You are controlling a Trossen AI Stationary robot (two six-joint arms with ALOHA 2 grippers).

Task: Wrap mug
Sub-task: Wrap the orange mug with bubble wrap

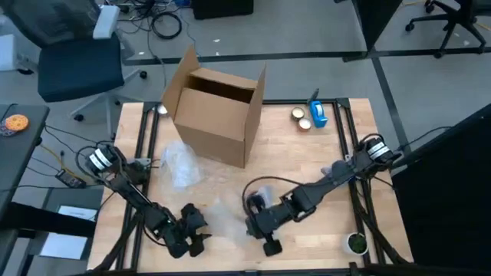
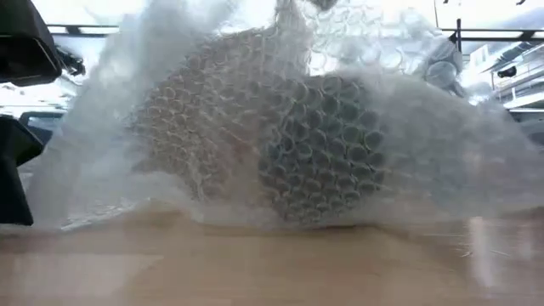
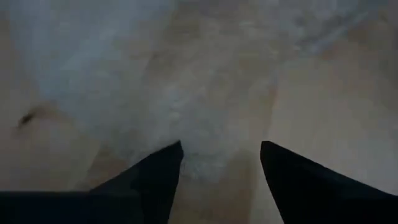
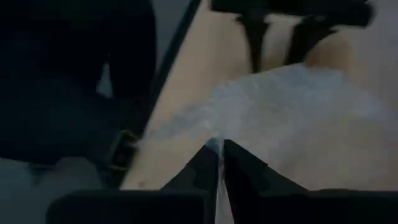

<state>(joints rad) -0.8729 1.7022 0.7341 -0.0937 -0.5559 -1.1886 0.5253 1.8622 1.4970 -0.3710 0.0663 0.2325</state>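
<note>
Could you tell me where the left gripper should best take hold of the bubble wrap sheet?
Probably the loose near edge of the bubble wrap sheet, lying flat on the table before the open left gripper. Come in low from that side; the right gripper already pinches the opposite edge.

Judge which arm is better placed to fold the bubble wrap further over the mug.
Right, probably. The right gripper is shut on the bubble wrap edge, so it can pull the sheet over. The left gripper is open at the sheet's other side, gripping nothing. The mug lies under the wrap.
</note>
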